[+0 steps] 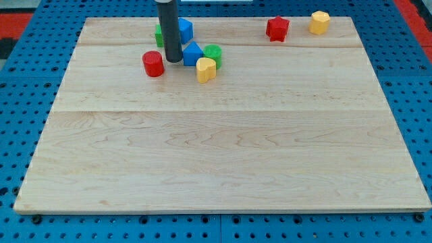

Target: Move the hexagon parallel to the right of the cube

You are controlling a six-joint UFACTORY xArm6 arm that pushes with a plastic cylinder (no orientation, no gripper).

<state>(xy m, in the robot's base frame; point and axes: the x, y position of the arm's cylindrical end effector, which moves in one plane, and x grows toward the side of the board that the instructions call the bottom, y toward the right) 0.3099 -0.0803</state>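
My tip (pixel 173 61) rests on the wooden board (pixel 223 148) near the view's top left. It stands between a red cylinder (pixel 153 63) on its left and a blue triangular block (pixel 192 54) on its right, close to both. A blue cube-like block (pixel 185 29) lies just above and right of the rod. A green block (pixel 158 34) is mostly hidden behind the rod, so I cannot tell its shape. A yellow hexagon (pixel 319 22) sits far off at the view's top right.
A green cylinder (pixel 214 54) and a yellow heart-like block (pixel 206 69) sit right of the blue triangular block. A red star (pixel 277 28) lies left of the yellow hexagon. A blue perforated table surrounds the board.
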